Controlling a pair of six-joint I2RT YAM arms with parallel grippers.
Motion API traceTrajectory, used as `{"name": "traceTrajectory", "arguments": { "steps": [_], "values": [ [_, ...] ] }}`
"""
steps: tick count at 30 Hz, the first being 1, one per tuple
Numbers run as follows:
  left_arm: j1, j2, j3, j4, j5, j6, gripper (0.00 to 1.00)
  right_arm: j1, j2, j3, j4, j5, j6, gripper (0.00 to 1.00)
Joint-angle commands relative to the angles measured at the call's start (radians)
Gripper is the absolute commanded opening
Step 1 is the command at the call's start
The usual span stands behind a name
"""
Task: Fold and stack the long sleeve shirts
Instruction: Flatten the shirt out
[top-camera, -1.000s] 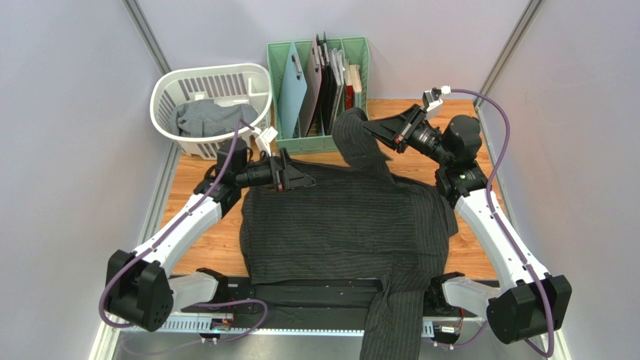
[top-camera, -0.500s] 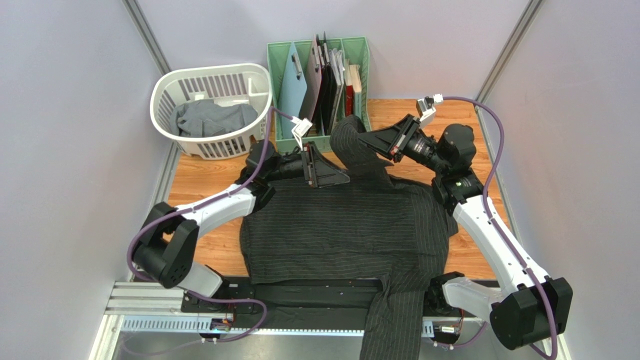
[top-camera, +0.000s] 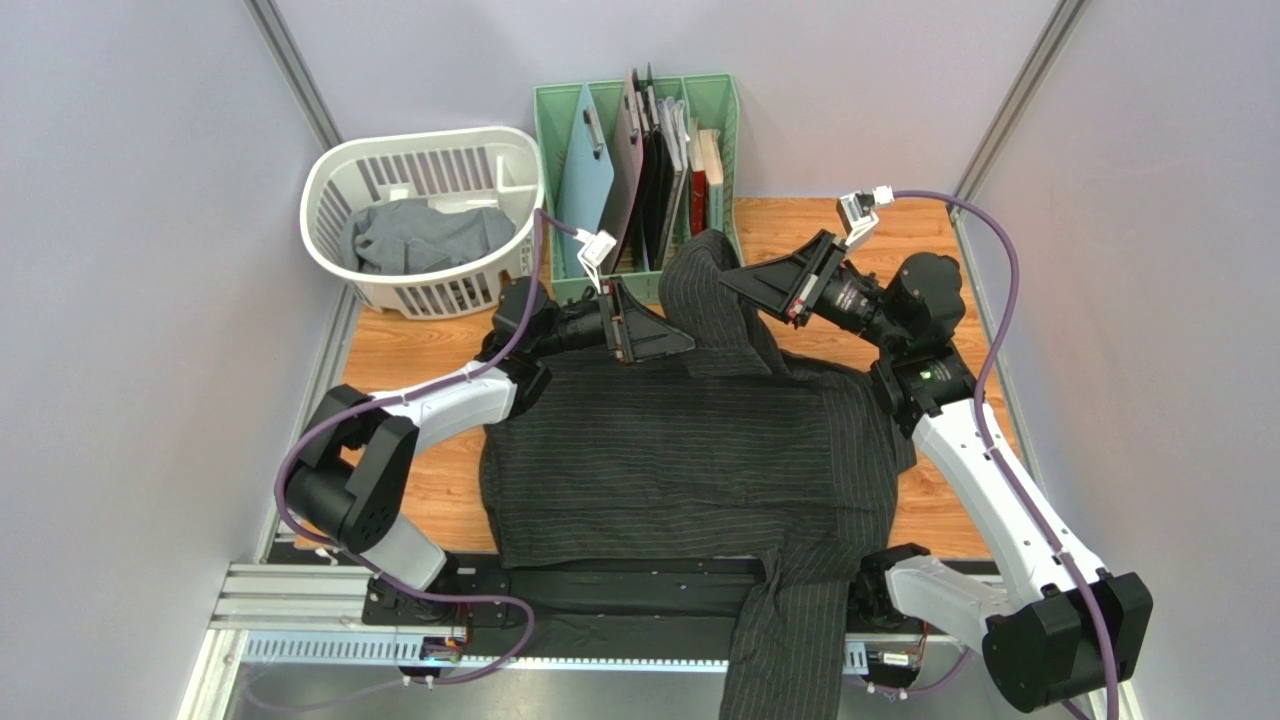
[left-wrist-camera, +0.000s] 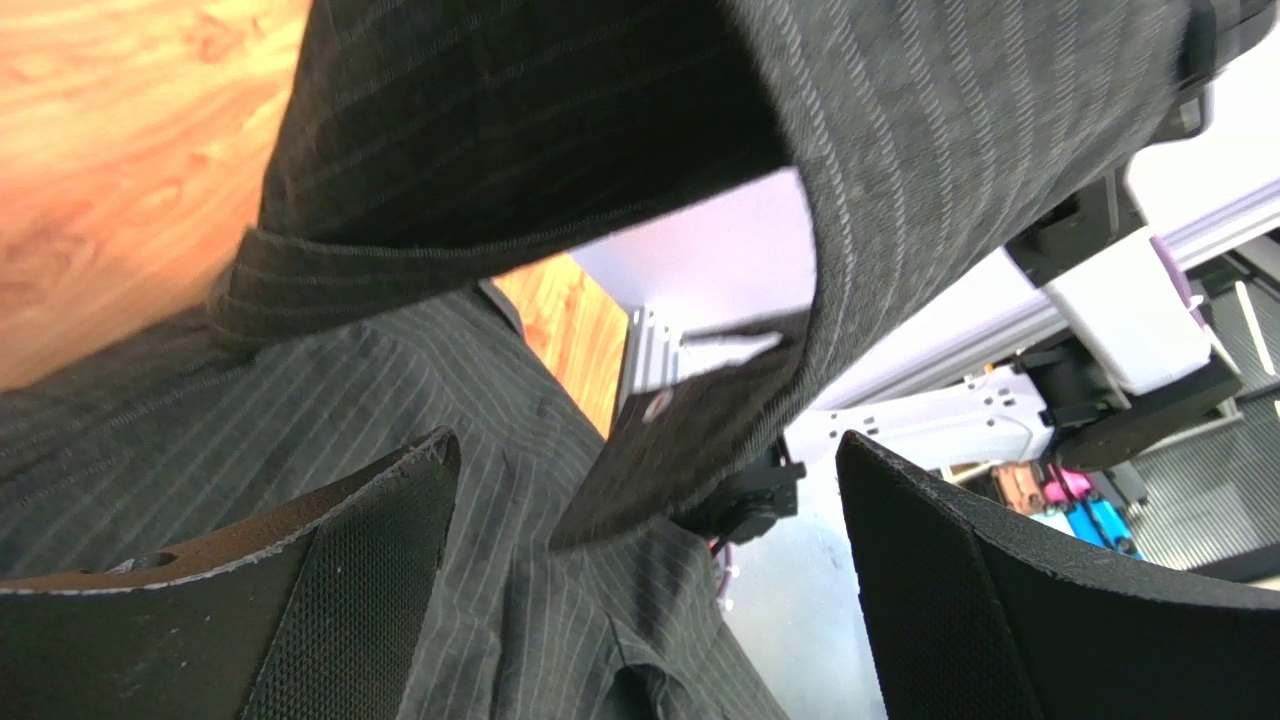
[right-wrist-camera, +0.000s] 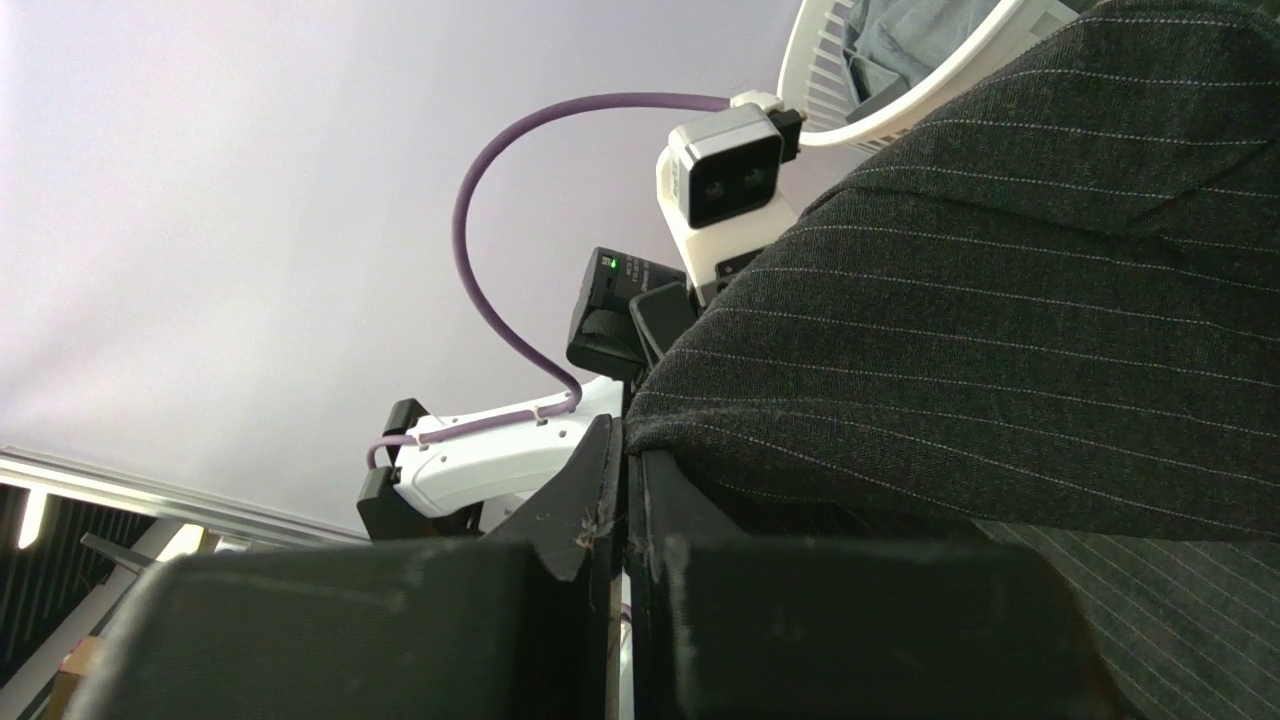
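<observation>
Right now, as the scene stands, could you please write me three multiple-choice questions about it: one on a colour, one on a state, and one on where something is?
1. What colour is the file rack?
A. blue
B. green
C. white

2. What is the right gripper doing?
A. shut on a sleeve of the black pinstriped shirt
B. open, holding nothing
C. shut on the edge of the file rack

3. Where is the grey shirt?
A. in the file rack
B. under the black pinstriped shirt
C. in the white laundry basket

Answers:
1 B, its walls are pale green.
2 A, the right wrist view shows the jaws closed with striped cloth pinched between them.
3 C, the grey cloth lies inside the basket at the far left.
</observation>
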Motion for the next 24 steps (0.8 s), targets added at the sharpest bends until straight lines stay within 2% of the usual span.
{"name": "traceTrajectory", "arguments": {
  "steps": [1, 5, 7, 8, 9, 10, 11, 12, 13, 14, 15, 16, 17, 18, 19, 20, 21, 22, 23, 24],
  "values": [
    [-0.002, 0.024, 0.048, 0.211, 0.048, -0.062, 0.99, 0.003, -0.031, 0.003, 0.032, -0.022, -0.037, 0.0],
    [-0.049, 0.049, 0.077, 0.298, 0.091, -0.143, 0.99, 0.005, -0.028, -0.004, 0.041, -0.023, -0.05, 0.0],
    [-0.068, 0.05, 0.084, 0.305, 0.113, -0.162, 0.85, 0.005, -0.028, -0.007, 0.041, -0.04, -0.077, 0.0],
    [-0.069, 0.047, 0.087, 0.287, 0.126, -0.168, 0.76, 0.003, -0.03, -0.006, 0.026, -0.051, -0.099, 0.0],
    [-0.062, 0.041, 0.092, 0.25, 0.143, -0.153, 0.5, 0.003, -0.034, 0.006, -0.003, -0.066, -0.141, 0.0],
    [-0.053, 0.023, 0.101, 0.152, 0.168, -0.13, 0.31, 0.003, -0.041, 0.019, -0.049, -0.077, -0.193, 0.0],
    [-0.039, 0.011, 0.121, 0.077, 0.221, -0.098, 0.15, 0.003, -0.048, 0.026, -0.171, -0.094, -0.337, 0.0],
    [-0.01, -0.008, 0.132, -0.018, 0.238, 0.012, 0.0, 0.003, -0.074, 0.033, -0.258, -0.102, -0.419, 0.01],
    [0.006, -0.048, 0.147, -0.277, 0.254, 0.09, 0.0, 0.003, -0.096, 0.03, -0.335, -0.109, -0.503, 0.02],
    [0.016, -0.068, 0.219, -0.471, 0.277, 0.225, 0.0, 0.005, -0.114, 0.025, -0.503, -0.112, -0.703, 0.1],
    [0.02, -0.085, 0.276, -0.693, 0.274, 0.559, 0.0, 0.002, -0.134, 0.016, -0.588, -0.114, -0.8, 0.16],
    [0.012, -0.095, 0.34, -1.14, 0.265, 0.765, 0.0, 0.003, -0.184, 0.007, -0.673, -0.117, -0.932, 0.22],
    [-0.003, -0.097, 0.441, -1.315, 0.219, 0.927, 0.0, 0.002, -0.206, 0.003, -0.845, -0.119, -1.055, 0.35],
    [-0.038, -0.099, 0.477, -1.461, 0.167, 1.065, 0.0, 0.002, -0.235, 0.0, -0.918, -0.103, -1.278, 0.42],
    [-0.061, -0.099, 0.503, -1.67, 0.1, 1.294, 0.0, 0.002, -0.276, 0.003, -0.987, -0.082, -1.37, 0.52],
    [-0.086, -0.1, 0.532, -1.75, -0.035, 1.38, 0.0, 0.0, -0.3, 0.01, -1.085, -0.059, -1.451, 0.7],
    [-0.136, -0.102, 0.537, -1.81, -0.107, 1.46, 0.0, 0.0, -0.32, 0.008, -1.103, -0.048, -1.543, 0.76],
    [-0.16, -0.114, 0.534, -1.873, -0.172, 1.563, 0.0, 0.0, -0.336, 0.008, -1.103, -0.039, -1.568, 0.79],
    [-0.187, -0.125, 0.51, -1.89, -0.315, 1.612, 0.0, 0.0, -0.365, 0.002, -1.086, -0.054, -1.599, 0.82],
    [-0.239, -0.137, 0.493, -1.896, -0.384, 1.654, 0.0, 0.0, -0.372, -0.003, -1.063, -0.06, -1.611, 0.84]
  ]
}}
